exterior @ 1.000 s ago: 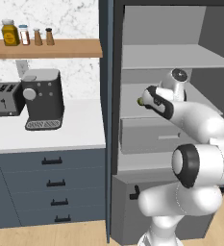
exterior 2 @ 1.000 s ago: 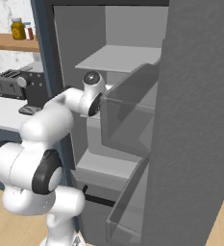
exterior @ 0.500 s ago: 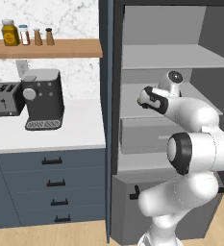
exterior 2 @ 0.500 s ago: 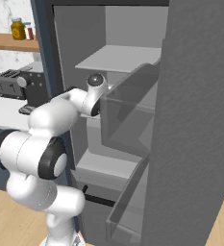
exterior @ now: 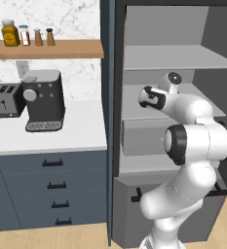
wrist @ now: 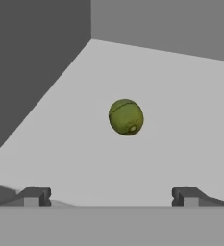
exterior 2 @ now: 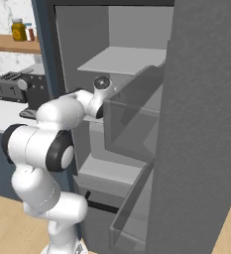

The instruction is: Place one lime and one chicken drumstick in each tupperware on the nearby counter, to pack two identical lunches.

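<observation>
A: Green lime (wrist: 126, 116), count one, sitting alone on the grey fridge shelf (wrist: 180, 105).
B: Tool (wrist: 108, 196)?
A: Jaws wide apart, gripping nothing, short of the lime. Arm stretched further in than a second ago.

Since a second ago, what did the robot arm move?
The arm stretched out: its elbow rose and swung closer to the fridge while the gripper kept reaching into the fridge shelf, jaws open, holding nothing. The lime lies ahead of it, untouched. Toaster and coffee machine stayed put.
</observation>
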